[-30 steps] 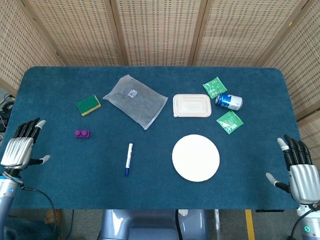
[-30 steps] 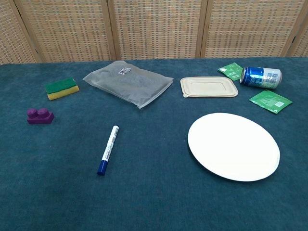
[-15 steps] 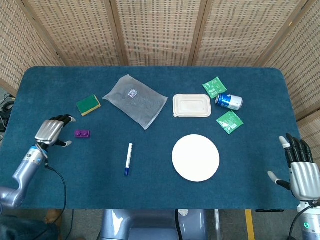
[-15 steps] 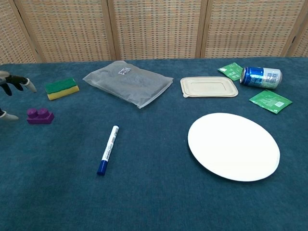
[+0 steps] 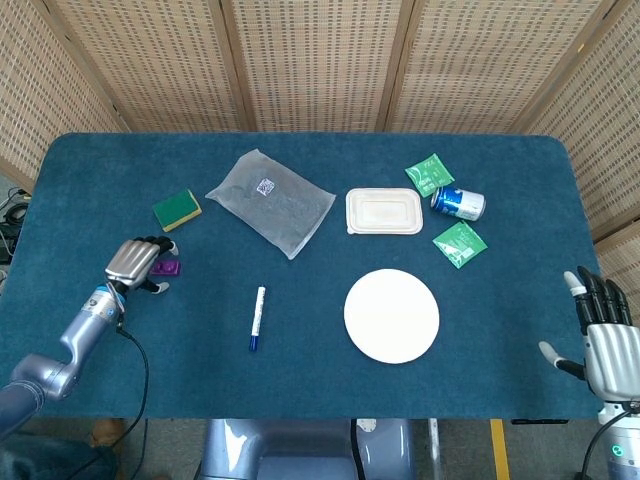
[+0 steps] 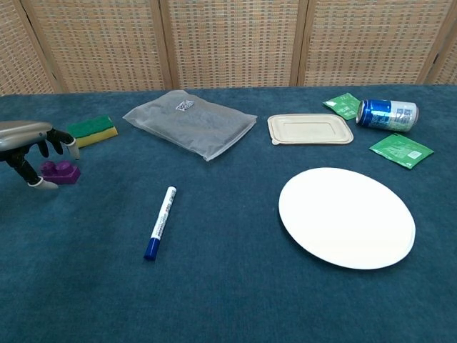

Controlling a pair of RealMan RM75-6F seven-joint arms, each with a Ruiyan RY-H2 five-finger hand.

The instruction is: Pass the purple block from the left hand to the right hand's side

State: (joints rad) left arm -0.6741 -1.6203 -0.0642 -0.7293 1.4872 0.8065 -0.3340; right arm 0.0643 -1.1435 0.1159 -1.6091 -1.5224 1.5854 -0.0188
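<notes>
- My left arm has travelled in from the table's (image 5: 300,400) left edge over the last second; my left hand (image 5: 135,262) now hovers over the purple block (image 5: 167,267), fingers arched above it and thumb low on the near side.
- In the chest view, my left hand (image 6: 28,146) is spread around the purple block (image 6: 62,172), with fingers not yet closed on it. I judge this as an unclosed pre-grasp: nothing is held.
- The purple block has not moved. It lies on the table near the left edge, just in front of the green-and-yellow sponge (image 5: 177,210) and well apart from the marker pen (image 5: 257,318).
- My right hand (image 5: 605,340) remains at the table's right front corner, palm facing inward, fingers extended and apart, holding nothing. It has drifted only slightly.
- Task meaning: the approach step is essentially complete; the grasp, the lift and the transfer toward the right side are all still to do.
- Next move, as I judge it: close fingers and thumb squarely on the block's sides. The block is small and low, so a shallow pinch could push it along the cloth rather than capture it.
</notes>
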